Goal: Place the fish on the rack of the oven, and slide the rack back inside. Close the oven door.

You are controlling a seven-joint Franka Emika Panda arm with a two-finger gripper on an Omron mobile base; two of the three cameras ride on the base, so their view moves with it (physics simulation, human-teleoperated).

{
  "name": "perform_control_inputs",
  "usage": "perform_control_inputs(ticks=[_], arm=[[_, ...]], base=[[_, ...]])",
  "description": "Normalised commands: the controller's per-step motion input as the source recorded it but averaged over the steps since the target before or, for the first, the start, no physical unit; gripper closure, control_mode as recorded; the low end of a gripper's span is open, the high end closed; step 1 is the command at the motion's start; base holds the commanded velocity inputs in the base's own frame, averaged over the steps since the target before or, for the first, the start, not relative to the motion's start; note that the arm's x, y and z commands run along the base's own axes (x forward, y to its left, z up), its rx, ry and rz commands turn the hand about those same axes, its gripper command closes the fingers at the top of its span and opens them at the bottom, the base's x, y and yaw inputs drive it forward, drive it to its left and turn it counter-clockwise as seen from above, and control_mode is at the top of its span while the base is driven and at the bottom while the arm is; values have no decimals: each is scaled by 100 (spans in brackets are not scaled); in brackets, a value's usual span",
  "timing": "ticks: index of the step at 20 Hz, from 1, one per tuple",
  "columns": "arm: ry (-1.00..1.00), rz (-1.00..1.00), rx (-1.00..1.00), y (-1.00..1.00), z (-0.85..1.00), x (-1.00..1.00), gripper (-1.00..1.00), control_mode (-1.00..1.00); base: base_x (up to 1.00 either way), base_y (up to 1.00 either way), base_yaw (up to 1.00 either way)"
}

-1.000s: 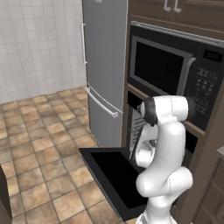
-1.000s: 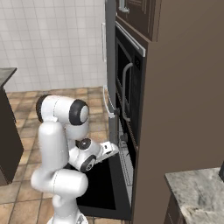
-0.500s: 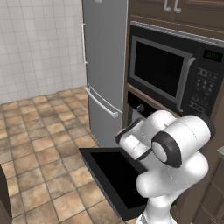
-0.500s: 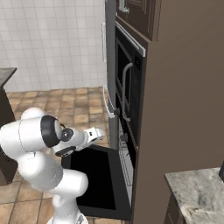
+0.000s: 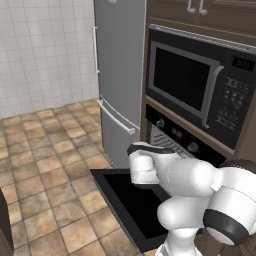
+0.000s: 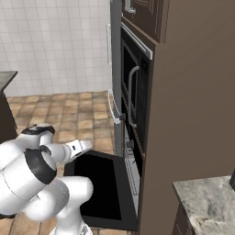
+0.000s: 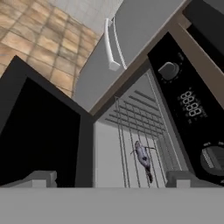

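Dark grey fish (image 7: 143,159) lying flat on the rack (image 7: 140,131), head toward the far end, tail toward the camera, resting across the thin silver bars with nothing holding it. Placed, then: first part of the task judged done. Rack seen in the hand view inside the mouth of the oven (image 7: 188,105), under the strip of round knobs and the small digital display; hard to tell from this tilted angle whether fully home or jutting out a little, so the slide-in counted as likely done but unconfirmed. Oven door (image 5: 131,200) hanging fully down, a flat black panel just above the tiled floor (image 5: 45,175) in both base views. Closing it plainly left to do.

Gripper (image 7: 109,179) drawn clear of the cavity, jaws spread wide and empty, grey fingertips (image 7: 41,178) at the bottom of the hand view well apart from the fish. White arm (image 5: 170,175) folded low over the near edge of the dropped door, to the right of the grey refrigerator (image 5: 117,75), with the black microwave (image 5: 200,85) above the oven.

Next, by judgement: reaching under or at the far lip of the door, near its bar handle, and swinging it up until shut. Worth checking the rack first, since a protruding rack would stop the door short.
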Motion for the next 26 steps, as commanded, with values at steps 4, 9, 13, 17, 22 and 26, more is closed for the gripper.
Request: perform_control_inputs(ticks=[4,9,13,17,22,26], arm=[[8,1,0,61,94,-2,-100,-100],[15,2,-2,61,78,0,-100,-100],[-5,2,-20,25,74,0,-100,-100],[-14,0,-51,5,37,0,-100,-100],[-12,0,-79,0,11,0,-100,-100],[6,0,-81,6,43,0,-100,-100]], base=[[0,0,0],[0,0,0],[0,0,0],[0,0,0],[0,0,0],[0,0,0]])
